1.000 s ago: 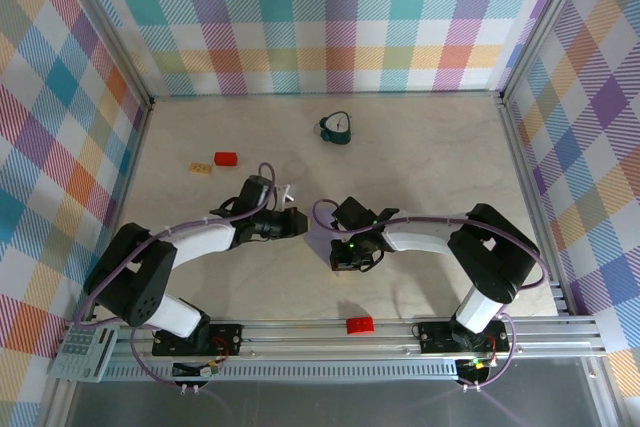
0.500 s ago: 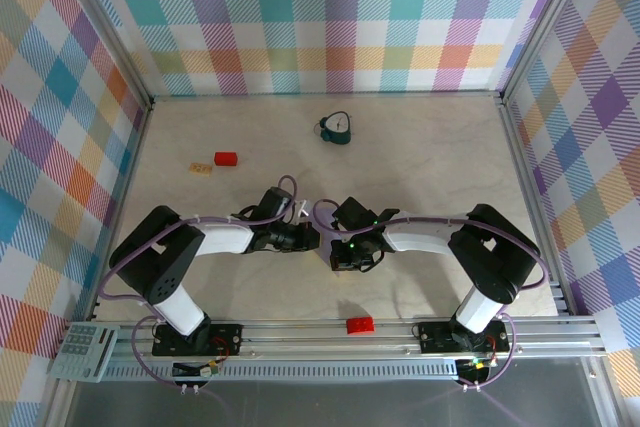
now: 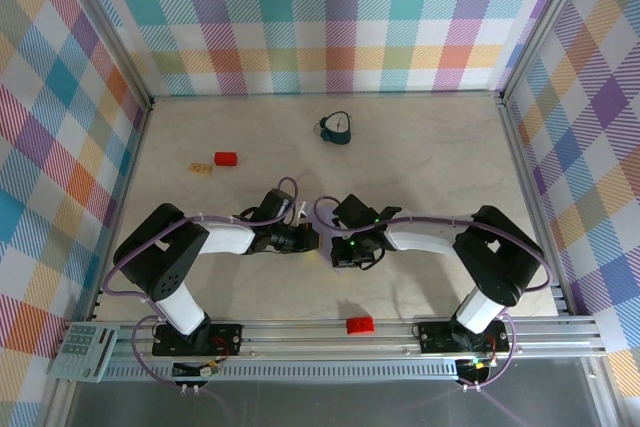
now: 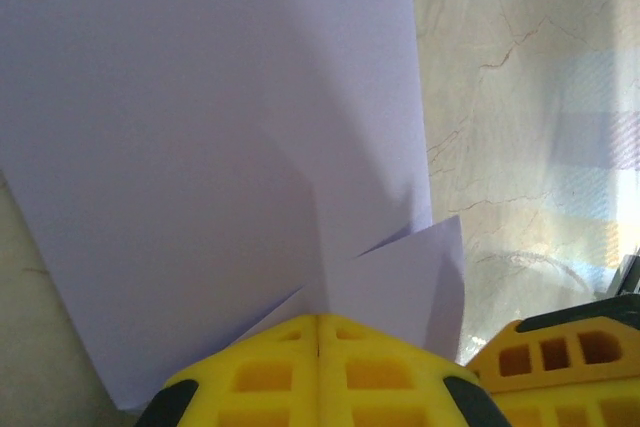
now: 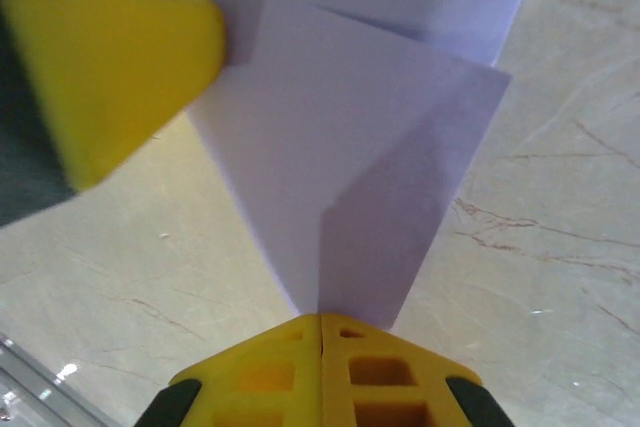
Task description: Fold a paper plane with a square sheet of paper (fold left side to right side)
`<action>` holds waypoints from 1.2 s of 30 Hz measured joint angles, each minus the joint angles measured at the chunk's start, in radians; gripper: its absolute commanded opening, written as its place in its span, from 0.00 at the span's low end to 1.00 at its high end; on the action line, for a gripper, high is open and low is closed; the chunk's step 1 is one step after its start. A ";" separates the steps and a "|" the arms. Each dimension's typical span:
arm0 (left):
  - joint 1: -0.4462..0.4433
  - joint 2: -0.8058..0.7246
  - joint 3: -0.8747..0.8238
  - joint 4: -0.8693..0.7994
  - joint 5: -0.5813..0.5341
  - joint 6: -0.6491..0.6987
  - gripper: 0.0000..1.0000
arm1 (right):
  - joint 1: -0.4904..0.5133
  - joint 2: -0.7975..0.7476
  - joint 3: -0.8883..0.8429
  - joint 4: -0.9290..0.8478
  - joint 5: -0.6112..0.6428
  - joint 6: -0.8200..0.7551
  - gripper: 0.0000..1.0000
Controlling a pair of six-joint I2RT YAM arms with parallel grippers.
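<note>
The lavender paper (image 4: 200, 147) is pinched from two sides and bends up in folds with a crease line. In the left wrist view my left gripper (image 4: 318, 319) is shut on a folded flap of it, the yellow fingers (image 4: 260, 377) pressed together. My right gripper (image 5: 320, 319) is shut on another flap of the paper (image 5: 350, 147). From above, the left gripper (image 3: 308, 238) and right gripper (image 3: 338, 249) almost meet at mid table, and just a sliver of paper (image 3: 322, 243) shows between them.
A dark teal clock-like object (image 3: 337, 127) stands at the back. A red block (image 3: 225, 158) and a small orange piece (image 3: 201, 167) lie at the left back. Another red block (image 3: 359, 324) lies by the front rail (image 3: 300, 332).
The left gripper has moved right, up against the right gripper, and down to the paper. The flat lavender patch seen a second ago is now mostly covered.
</note>
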 measured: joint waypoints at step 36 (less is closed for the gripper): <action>0.000 0.002 -0.006 0.021 -0.006 -0.026 0.00 | -0.007 0.111 0.010 0.192 -0.085 0.012 0.00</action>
